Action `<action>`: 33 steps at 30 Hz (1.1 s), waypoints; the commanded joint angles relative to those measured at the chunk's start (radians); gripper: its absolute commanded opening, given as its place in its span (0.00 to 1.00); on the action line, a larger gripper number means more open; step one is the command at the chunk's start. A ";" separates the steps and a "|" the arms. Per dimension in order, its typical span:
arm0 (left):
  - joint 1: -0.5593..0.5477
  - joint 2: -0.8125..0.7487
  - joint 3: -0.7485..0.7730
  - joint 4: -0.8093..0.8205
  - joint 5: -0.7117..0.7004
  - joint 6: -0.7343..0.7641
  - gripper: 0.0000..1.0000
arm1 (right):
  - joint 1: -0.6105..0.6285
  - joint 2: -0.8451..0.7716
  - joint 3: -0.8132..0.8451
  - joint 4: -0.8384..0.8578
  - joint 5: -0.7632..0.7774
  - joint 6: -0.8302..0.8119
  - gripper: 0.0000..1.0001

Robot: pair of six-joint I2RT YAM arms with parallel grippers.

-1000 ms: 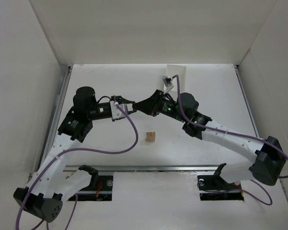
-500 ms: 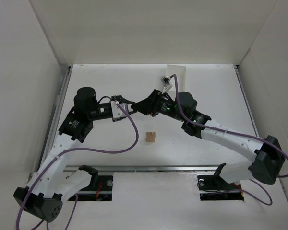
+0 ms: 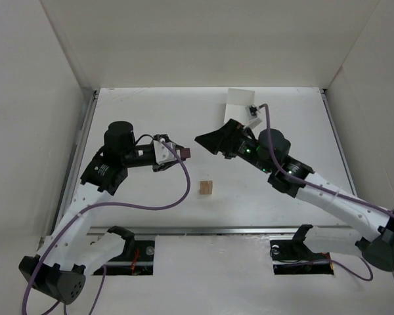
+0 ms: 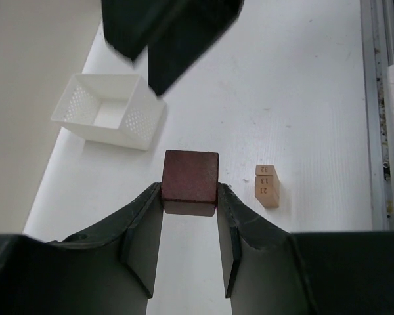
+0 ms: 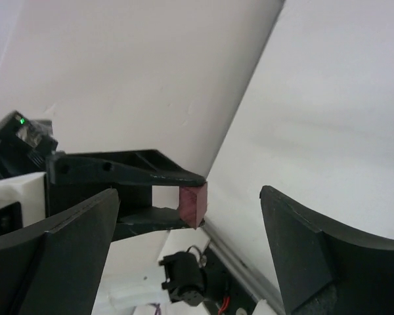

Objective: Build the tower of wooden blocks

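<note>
A white table [image 3: 151, 111] fills the middle, boxed in by plain white panels: a left wall [image 3: 26, 131], a far wall [image 3: 203, 46] and a right wall [image 3: 374, 98]. A metal rail [image 3: 217, 231] runs along the table's near edge, and a grey strip [image 3: 85, 125] runs along its left edge. Nearer than the rail lies a white ledge [image 3: 210, 269]. The light is even and the shadows are soft.

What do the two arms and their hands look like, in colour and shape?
The left arm and right arm have white links, black joints and a trailing purple cable each. The left hand and right hand are black, with wedge-shaped fingers.
</note>
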 commanded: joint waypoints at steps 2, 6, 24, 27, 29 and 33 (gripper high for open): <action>-0.005 0.037 -0.030 -0.055 -0.032 -0.054 0.00 | -0.024 -0.152 -0.001 -0.221 0.284 -0.024 0.95; -0.014 0.115 -0.008 -0.104 -0.091 -0.110 0.00 | -0.044 -0.300 -0.033 -0.434 0.467 -0.067 0.97; -0.364 0.534 0.296 -0.337 -0.453 -0.174 0.00 | -0.044 -0.622 -0.118 -0.753 0.712 -0.077 0.97; -0.378 0.563 0.286 -0.337 -0.476 -0.153 0.00 | -0.044 -0.631 -0.118 -0.753 0.712 -0.077 0.97; -0.399 0.574 0.286 -0.308 -0.520 -0.128 0.00 | -0.044 -0.631 -0.118 -0.753 0.712 -0.077 0.97; -0.441 0.597 0.276 -0.279 -0.566 -0.097 0.00 | -0.044 -0.622 -0.127 -0.753 0.703 -0.077 0.97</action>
